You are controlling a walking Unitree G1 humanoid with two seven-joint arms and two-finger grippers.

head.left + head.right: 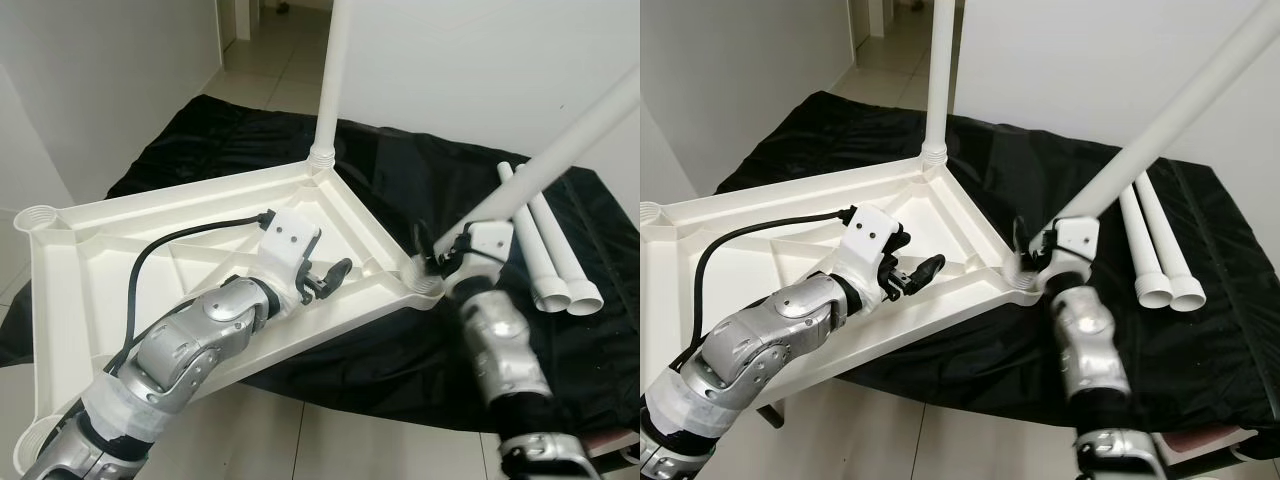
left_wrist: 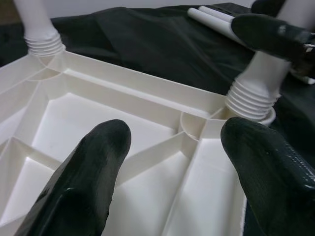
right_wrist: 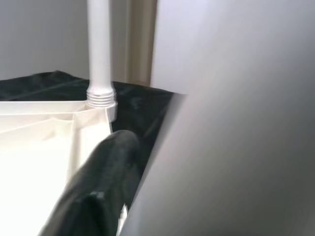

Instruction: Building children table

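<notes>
Tabletop [image 1: 120, 250]: lay upside down on black cloth [image 1: 400, 170], overhanging its near edge.
Upright leg [image 1: 332, 80]: stood in the far corner socket, at 12 o'clock.
Tilted leg [image 1: 560, 150]: seated in the right corner socket, leaning toward 2 o'clock.
Right gripper [image 1: 440, 258]: pinched the tilted leg's base.
Left gripper [image 1: 325, 278]: fingers [image 2: 83, 187] spread, over the tabletop's ribs.
Spare legs [image 1: 555, 255]: lay side by side at 3 o'clock.
</notes>
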